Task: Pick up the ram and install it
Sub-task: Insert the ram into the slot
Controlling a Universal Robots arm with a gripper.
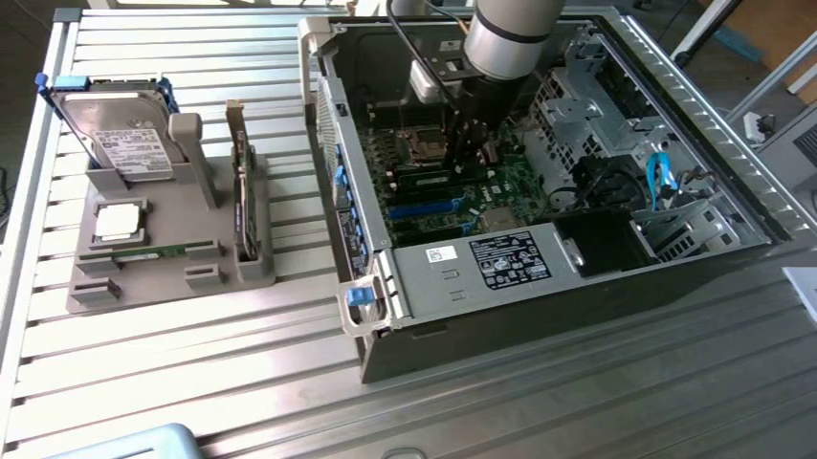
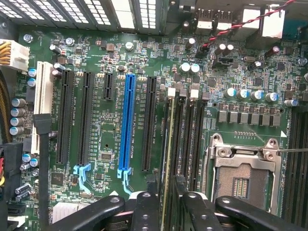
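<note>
The ram (image 2: 168, 144) stands on edge in one of the black memory slots beside the empty CPU socket (image 2: 243, 180); I see its thin green-yellow top edge. My gripper (image 2: 169, 204) hangs right over the near end of the stick. One finger (image 2: 144, 211) stands on each side of it, a small gap away, so the gripper is open. In the exterior view the gripper (image 1: 466, 158) reaches down into the open computer case (image 1: 383, 287), over the motherboard (image 1: 492, 191). A second green stick (image 1: 151, 252) lies in the grey holder (image 1: 166, 268) outside the case.
The holder, at the exterior view's left, also carries a silver hard drive (image 1: 121, 139), a CPU (image 1: 118, 222) and an upright expansion card (image 1: 243, 191). Inside the case are a blue PCIe slot (image 2: 128, 125), black expansion slots, a drive cage (image 1: 581, 105) and blue cables (image 1: 660, 177).
</note>
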